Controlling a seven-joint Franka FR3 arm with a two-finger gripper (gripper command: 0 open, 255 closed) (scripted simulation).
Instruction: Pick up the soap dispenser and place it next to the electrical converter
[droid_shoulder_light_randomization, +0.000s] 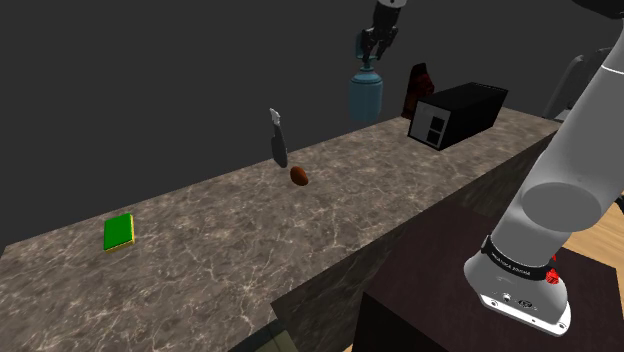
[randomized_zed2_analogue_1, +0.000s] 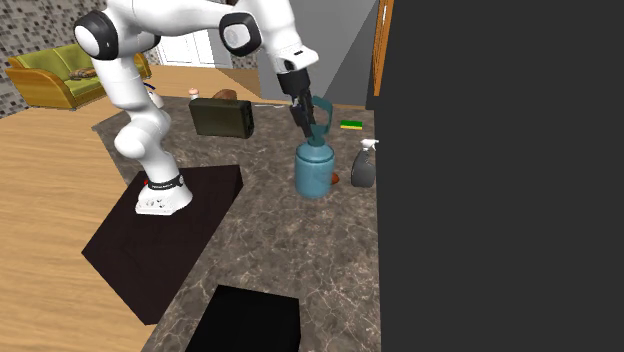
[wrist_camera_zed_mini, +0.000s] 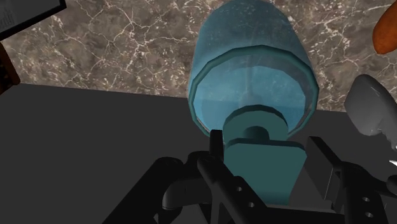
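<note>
Teal soap dispenser (droid_shoulder_light_randomization: 365, 97) upright, upper middle of shoulder view, left of black electrical converter (droid_shoulder_light_randomization: 458, 113) | end effector (wrist_camera_zed_mini: 267, 145) narrowed, clasping its pump head | I judge it rigid, slick, bottom-heavy; the pump is my hold.

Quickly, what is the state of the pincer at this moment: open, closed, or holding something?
Pincer: set at the pump head of the teal soap dispenser, holding it.

We see a brown marbled counter (droid_shoulder_light_randomization: 400, 205). On it: green sponge (droid_shoulder_light_randomization: 119, 232) lower left; brown oval lump (droid_shoulder_light_randomization: 299, 176) and grey spray bottle (droid_shoulder_light_randomization: 278, 140) mid-frame; teal soap dispenser (droid_shoulder_light_randomization: 366, 97) and black converter box (droid_shoulder_light_randomization: 458, 113) upper right.
</note>
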